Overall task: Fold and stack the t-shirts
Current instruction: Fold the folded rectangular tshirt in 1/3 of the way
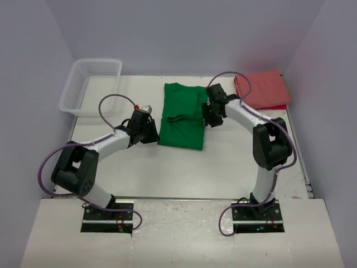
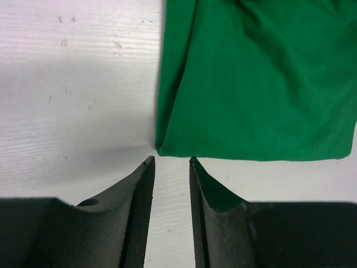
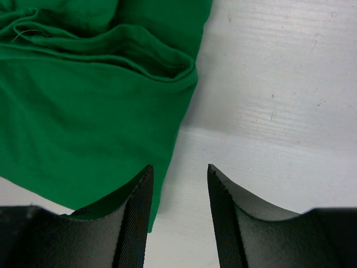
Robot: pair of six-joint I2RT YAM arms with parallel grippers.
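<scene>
Top external: bright green short-sleeved cloth t-shirt [image 1: 181,118] partly folded at frame centre; salmon-red folded t-shirt [image 1: 261,89] upper right | left hand [image 2: 170,162], right hand [image 3: 179,167]: fingers slightly apart, empty, at green edges | advice: pinch all layers, lift evenly together.

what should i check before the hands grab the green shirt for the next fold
1. left hand open and empty: ok
2. green shirt corner just ahead of left fingertips: ok
3. right hand open and empty: ok
4. shirt edge at right fingertips: ok
5. shirt lying flat: not ok, folds bunched near the right hand
6. red shirt out of the way at the far right: ok
</scene>
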